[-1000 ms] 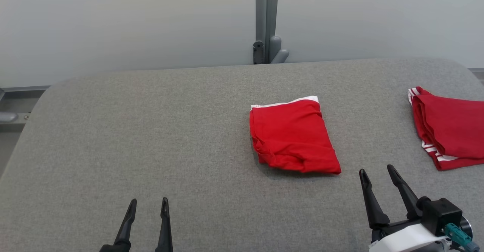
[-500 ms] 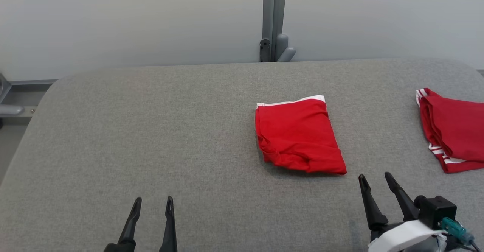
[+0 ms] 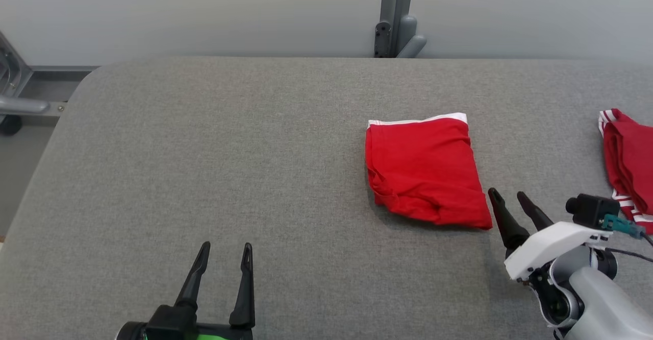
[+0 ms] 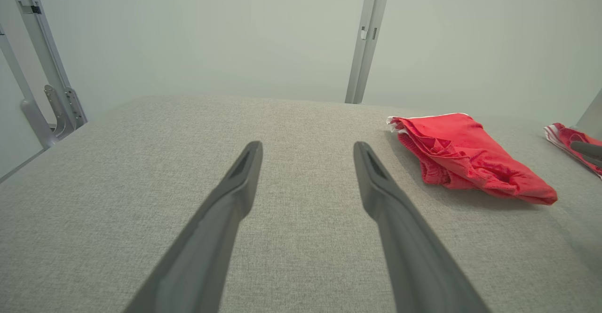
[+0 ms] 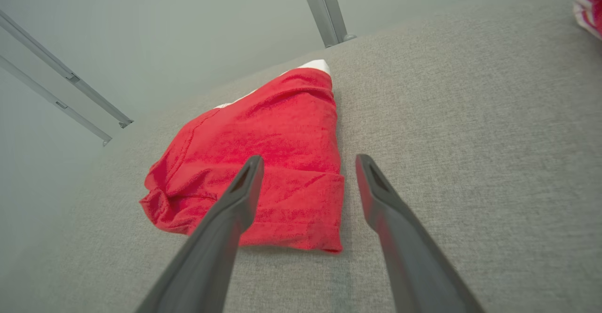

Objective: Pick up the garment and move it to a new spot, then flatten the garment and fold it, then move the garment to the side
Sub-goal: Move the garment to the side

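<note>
- We count two red garments, two claws, one grey padded surface [image 3: 229,151] and one grey post [image 3: 395,13] standing upright behind its far edge.
- The folded garment [image 3: 426,171] lies flat on the surface, on our side of the post and slightly to the right of it.
- It is bright red and folded into a rough rectangle, with a narrow white band along the edge that faces the post.
- The edge farthest from the post is a thicker, rolled fold. The corner farthest from the post on the left is rumpled into small creases.
- The second garment [image 3: 630,171] lies far to the right of the post. It is also red, with white stripes at its edges, and the head view's right edge cuts it off.
- The left claw [image 3: 226,246] hovers over bare surface, well to the left of the post and far on our side of it. Its fingers are spread wide and hold nothing.
- The right claw [image 3: 506,193] sits to the right of the post, just beside the folded garment's near right corner. Its fingers are spread and empty, and we cannot tell whether a tip touches the cloth.
</note>
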Tool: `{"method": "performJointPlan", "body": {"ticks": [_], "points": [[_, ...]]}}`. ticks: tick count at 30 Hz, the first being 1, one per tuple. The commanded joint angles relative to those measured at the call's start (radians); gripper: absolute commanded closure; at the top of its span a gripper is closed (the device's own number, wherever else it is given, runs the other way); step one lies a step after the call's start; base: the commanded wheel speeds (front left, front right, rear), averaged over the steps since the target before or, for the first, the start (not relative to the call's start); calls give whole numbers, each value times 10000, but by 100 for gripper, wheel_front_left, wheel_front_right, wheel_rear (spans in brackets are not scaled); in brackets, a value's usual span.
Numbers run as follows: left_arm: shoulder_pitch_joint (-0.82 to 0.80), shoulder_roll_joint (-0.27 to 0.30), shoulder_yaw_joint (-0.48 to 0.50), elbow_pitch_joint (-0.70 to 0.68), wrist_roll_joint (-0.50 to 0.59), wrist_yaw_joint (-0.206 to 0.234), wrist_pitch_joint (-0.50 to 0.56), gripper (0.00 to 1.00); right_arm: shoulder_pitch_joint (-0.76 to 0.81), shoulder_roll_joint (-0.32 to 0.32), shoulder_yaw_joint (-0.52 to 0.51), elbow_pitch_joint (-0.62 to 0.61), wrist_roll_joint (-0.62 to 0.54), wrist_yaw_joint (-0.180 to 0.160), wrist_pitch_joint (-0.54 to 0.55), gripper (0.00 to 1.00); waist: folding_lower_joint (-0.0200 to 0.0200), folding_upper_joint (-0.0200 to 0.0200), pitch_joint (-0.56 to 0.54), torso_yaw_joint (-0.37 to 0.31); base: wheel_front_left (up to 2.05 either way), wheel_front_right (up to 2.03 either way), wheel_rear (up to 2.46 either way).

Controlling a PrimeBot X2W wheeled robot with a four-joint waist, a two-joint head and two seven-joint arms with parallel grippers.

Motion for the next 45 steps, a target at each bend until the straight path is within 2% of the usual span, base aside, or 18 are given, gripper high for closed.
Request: {"method": "performJointPlan", "body": {"ticks": [1, 8, 12, 17, 24, 25, 26, 27, 29, 37, 45], "points": [[-185, 21, -20, 66, -10, -58, -27, 0, -296, -150, 147, 162, 314, 0, 122, 0, 0, 0, 284, 244, 0, 0, 0], [-676, 21, -156, 145, 79, -153, -27, 0, -1444, -496, 654, 1145, 2225, 0, 700, 0, 0, 0, 937, 602, 0, 0, 0], [-887, 19, -209, 181, 70, -205, -27, 0, -1859, -605, 795, 1386, 2930, 0, 1048, 0, 0, 0, 1249, 725, 0, 0, 0], [-1246, 19, -354, 235, -43, -258, -27, 0, -2418, -893, 1076, 1740, 3484, 0, 1062, 0, 0, 0, 1727, 941, 0, 0, 0], [-1688, 19, -584, 390, -134, -238, -27, 0, -2774, -927, 1654, 1889, 4182, 0, 1239, 0, 0, 0, 2039, 1166, 0, 0, 0], [-1754, 19, -631, 426, -132, -230, -27, 0, -2791, -929, 1825, 1806, 4368, 0, 1192, 22, 0, 0, 2044, 1183, 0, 0, 0], [-1783, 19, -646, 450, -132, -223, -27, 0, -2772, -926, 1902, 1764, 4483, 0, 1185, 51, 0, 0, 2034, 1187, 0, 0, 0], [-1810, 19, -658, 466, -133, -217, -27, 0, -2759, -950, 2000, 1723, 4565, 0, 1181, 65, 0, 0, 2015, 1189, 0, 0, 0], [-1834, 19, -659, 490, -116, -205, -27, 0, -2746, -1020, 2151, 1621, 4711, 0, 1099, 100, 0, 0, 1970, 1177, 0, 0, 0], [-1589, 19, -472, 448, 42, -203, -27, 0, -2742, -1611, 2757, 1057, 5009, 0, 661, 100, 0, 0, 1736, 732, 0, 0, 0], [-1513, 19, -330, 370, 228, -314, -27, 0, -3086, -2488, 3515, 555, 4770, 0, 322, 100, 0, 0, 1730, -489, 0, 0, 0]]}}
